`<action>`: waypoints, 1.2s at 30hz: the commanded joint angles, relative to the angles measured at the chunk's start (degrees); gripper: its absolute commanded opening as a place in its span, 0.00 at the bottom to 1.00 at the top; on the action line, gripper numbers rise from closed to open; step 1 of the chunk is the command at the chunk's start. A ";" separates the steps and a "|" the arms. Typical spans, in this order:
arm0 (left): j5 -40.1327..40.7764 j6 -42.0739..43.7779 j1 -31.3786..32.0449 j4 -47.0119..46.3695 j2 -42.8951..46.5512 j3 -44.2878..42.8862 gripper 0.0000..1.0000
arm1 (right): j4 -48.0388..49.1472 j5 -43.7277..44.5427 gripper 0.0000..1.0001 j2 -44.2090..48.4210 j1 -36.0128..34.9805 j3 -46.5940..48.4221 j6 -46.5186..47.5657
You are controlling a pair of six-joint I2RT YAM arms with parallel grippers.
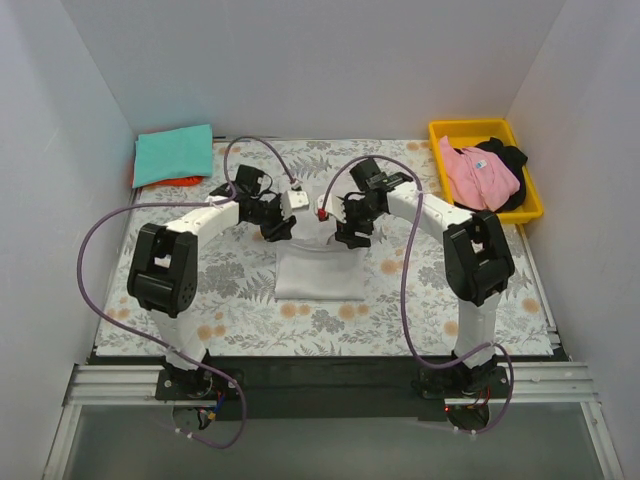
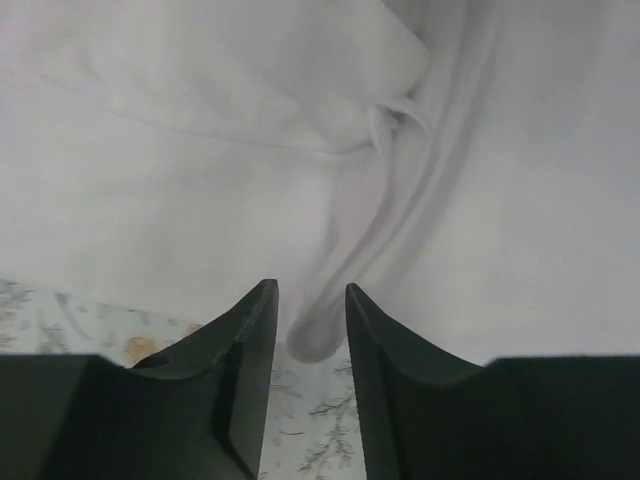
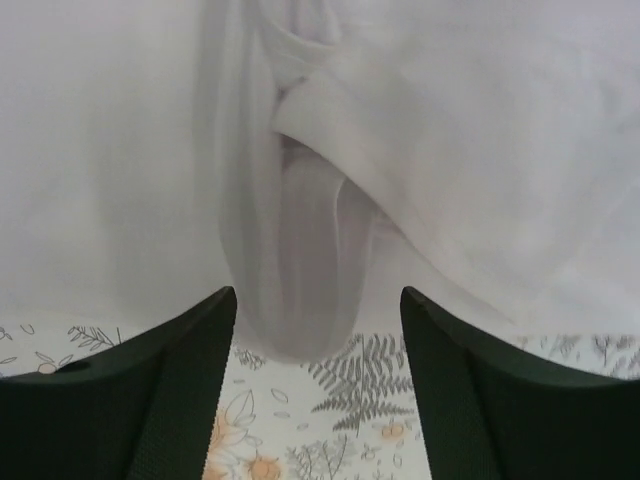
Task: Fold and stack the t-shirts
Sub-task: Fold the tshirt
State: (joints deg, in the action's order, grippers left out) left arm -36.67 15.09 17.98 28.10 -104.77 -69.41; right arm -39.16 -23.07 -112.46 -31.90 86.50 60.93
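A white t-shirt [image 1: 318,272] lies partly folded in the middle of the floral table cloth. The grippers hover at its left and right edges. My left gripper [image 1: 278,230] is open only narrowly; in the left wrist view [image 2: 310,290] a raised fold of the white shirt [image 2: 320,330] ends between its tips, not pinched. My right gripper [image 1: 350,238] is open wider; in the right wrist view [image 3: 318,292] a rounded fold of the white shirt [image 3: 295,280] lies between its fingers, touching neither. A folded teal t-shirt [image 1: 173,153] lies on an orange t-shirt [image 1: 178,181] at the far left. A pink t-shirt [image 1: 482,172] and a black t-shirt [image 1: 510,157] lie in the bin.
The yellow plastic bin [image 1: 485,128] stands at the far right corner. The grey-and-orange floral table cloth [image 1: 230,300] covers the table. White walls close in the left, back and right sides. Purple cables loop off both arms.
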 commanded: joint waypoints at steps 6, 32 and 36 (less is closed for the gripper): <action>-5.43 -10.34 -3.92 3.89 12.38 -2.52 0.49 | 0.40 0.57 0.85 14.72 1.31 0.36 -5.11; -0.87 1.78 8.39 -9.55 28.66 35.57 0.50 | 19.38 5.31 0.40 19.83 -12.92 -34.20 -12.41; 0.72 2.57 8.48 -9.90 27.78 36.62 0.50 | 21.40 6.72 0.40 19.39 -13.62 -37.10 -11.54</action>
State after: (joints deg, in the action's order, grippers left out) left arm -37.67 15.46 26.11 19.94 -76.97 -33.58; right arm -20.84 -18.02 -92.62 -44.80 51.40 49.50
